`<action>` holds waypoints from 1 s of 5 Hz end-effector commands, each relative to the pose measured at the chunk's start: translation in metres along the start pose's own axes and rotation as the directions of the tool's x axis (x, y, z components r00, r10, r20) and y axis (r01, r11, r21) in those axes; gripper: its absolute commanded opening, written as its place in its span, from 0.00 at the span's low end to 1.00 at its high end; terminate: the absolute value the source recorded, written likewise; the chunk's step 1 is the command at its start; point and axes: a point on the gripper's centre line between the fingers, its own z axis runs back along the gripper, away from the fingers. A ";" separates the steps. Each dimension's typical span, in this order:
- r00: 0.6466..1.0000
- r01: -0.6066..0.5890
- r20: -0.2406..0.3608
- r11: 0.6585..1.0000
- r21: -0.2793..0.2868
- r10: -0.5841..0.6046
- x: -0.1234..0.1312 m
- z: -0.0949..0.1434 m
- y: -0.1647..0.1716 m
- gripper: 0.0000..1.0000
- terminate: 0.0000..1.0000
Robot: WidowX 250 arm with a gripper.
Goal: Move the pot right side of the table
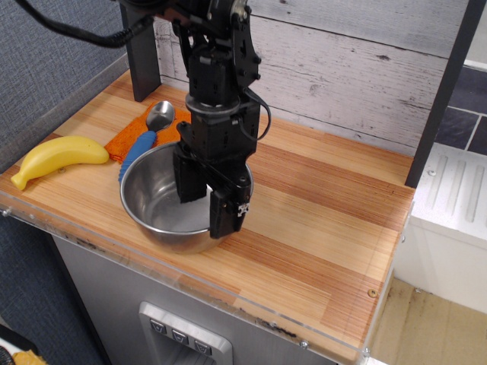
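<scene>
The pot (149,192), a deep shiny steel bowl, stands on the left half of the wood-plank table (327,220), near its front edge. My black gripper (207,202) hangs down over the pot's right rim. Its jaws are apart and straddle the rim. One finger (188,185) is inside the bowl and the other finger (226,216) is at the outer right side. The right part of the pot's rim is hidden behind the fingers.
A yellow banana (58,157) lies at the table's left edge. A blue-handled metal spoon (146,137) rests on an orange cloth (123,141) behind the pot. A black post (141,46) stands at the back left and another (443,99) at the back right.
</scene>
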 end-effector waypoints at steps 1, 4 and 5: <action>1.000 0.021 0.010 1.000 0.019 -0.021 0.000 -0.001 0.002 0.00 0.00; 1.000 0.019 -0.001 1.000 0.014 -0.019 0.000 -0.004 0.003 0.00 0.00; 0.995 0.006 0.103 1.000 0.024 -0.008 0.002 0.034 0.003 0.00 0.00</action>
